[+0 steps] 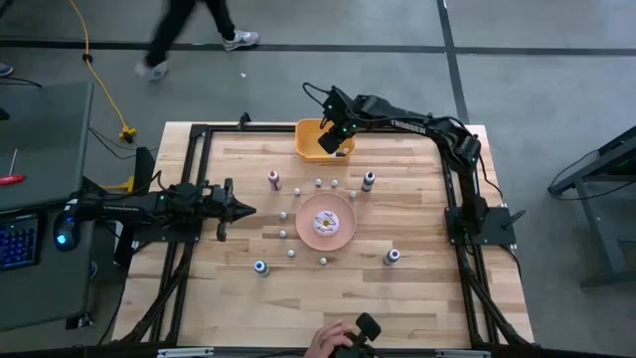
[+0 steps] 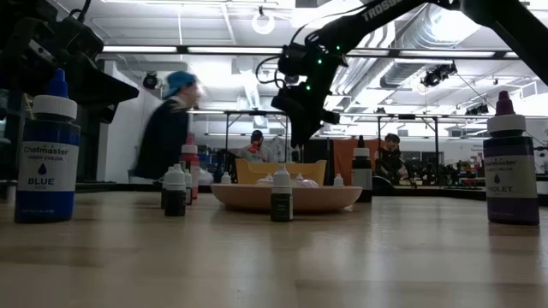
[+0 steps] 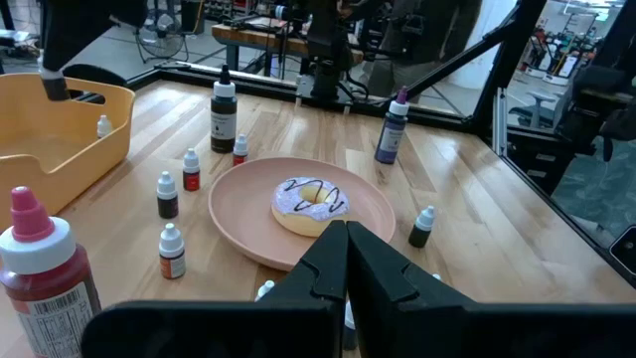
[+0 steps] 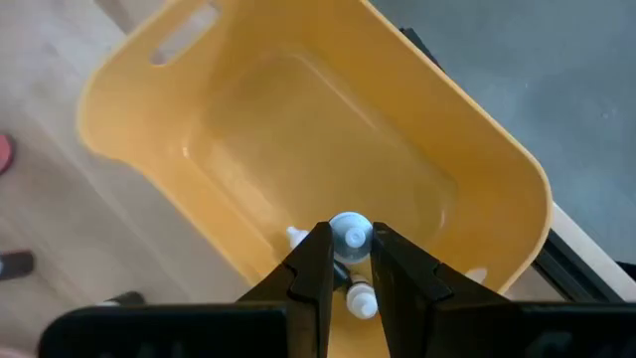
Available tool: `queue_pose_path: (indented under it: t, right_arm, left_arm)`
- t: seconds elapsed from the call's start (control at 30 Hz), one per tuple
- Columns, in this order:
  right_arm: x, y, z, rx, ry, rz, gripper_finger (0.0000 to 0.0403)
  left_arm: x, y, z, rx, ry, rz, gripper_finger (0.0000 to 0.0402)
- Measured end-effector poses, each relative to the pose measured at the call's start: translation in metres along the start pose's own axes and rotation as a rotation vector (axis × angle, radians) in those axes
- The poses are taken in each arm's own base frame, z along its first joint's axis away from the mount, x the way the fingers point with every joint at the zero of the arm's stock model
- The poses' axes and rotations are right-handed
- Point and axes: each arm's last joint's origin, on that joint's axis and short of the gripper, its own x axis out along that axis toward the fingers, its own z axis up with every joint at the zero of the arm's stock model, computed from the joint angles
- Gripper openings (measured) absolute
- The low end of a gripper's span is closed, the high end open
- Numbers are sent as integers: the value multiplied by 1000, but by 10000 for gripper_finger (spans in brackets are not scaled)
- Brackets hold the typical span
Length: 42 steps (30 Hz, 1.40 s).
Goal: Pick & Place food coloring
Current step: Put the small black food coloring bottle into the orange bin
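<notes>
Where the table (image 1: 417, 298) shows whole from above, the right end effector (image 1: 335, 139) hangs over the orange bin (image 1: 310, 134) at the far edge, while the left end effector (image 1: 241, 210) waits near the left rim, its fingers pressed together. The food coloring bottles (image 1: 318, 183) stand scattered around the pink plate (image 1: 343, 234) mid-table, with bare wood open toward the near edge, where a person's hand (image 1: 323, 341) shows.

From table height, a blue bottle (image 2: 47, 154) and a violet bottle (image 2: 510, 162) flank the plate, small bottles stand between, and the right end effector hovers above the bin behind them. A person passes in the room beyond.

Past the left fingers, the plate carries a doughnut (image 3: 311, 202); small bottles stand beside its rim and the bin sits off to one side, with clear wood between.

Looking down past the right fingers, the end effector pinches a small white-capped bottle (image 4: 349, 235) above the bin's inside, where other little bottles (image 4: 360, 298) lie near one wall.
</notes>
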Motion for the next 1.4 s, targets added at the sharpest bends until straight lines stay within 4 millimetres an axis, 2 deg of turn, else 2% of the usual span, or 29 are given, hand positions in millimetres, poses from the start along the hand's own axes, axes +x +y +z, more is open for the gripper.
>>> queue_pose_path:
  t: [0.33,0.63,0.8,1.03,1.4]
  right_arm:
    - [24,-8,-6,23,75,-4,53]
    - [35,-18,-10,35,105,-18,51]
    - [45,-24,-20,59,136,-8,56]
    - [51,-26,-26,65,146,5,61]
    - [52,-26,-24,69,116,8,66]
  left_arm:
    - [0,0,0,0,0,0,1]
    - [0,0,0,0,0,0,1]
    - [0,0,0,0,0,0,1]
    - [0,0,0,0,0,0,1]
    - [0,0,0,0,0,-1,1]
